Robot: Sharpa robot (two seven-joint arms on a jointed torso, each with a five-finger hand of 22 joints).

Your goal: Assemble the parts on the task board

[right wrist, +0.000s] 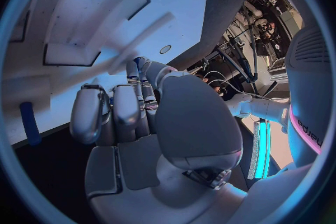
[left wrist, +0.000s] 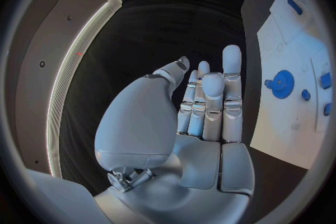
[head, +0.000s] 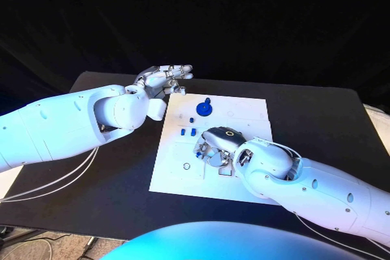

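The white task board [head: 244, 110] lies in the middle of the black table. A blue gear [head: 204, 109] sits near its far edge, and the left wrist view shows this gear [left wrist: 283, 84] too. Small blue parts [head: 189, 132] stand just in front of it. My right hand [head: 218, 146] is above the board's middle with its fingers curled. It pinches a small blue part [right wrist: 138, 60] at its fingertips, seen as a blue speck [head: 199, 156] in the head view. My left hand [head: 165, 76] hovers off the board's far left corner, fingers [left wrist: 210, 101] straight and holding nothing.
The board has several recesses and slots [right wrist: 84, 22] in its surface. Another blue peg [right wrist: 28, 122] stands on it near my right hand. Bare black table [head: 317, 119] stretches to the right of the board, and white cables [head: 57, 181] hang at the table's left.
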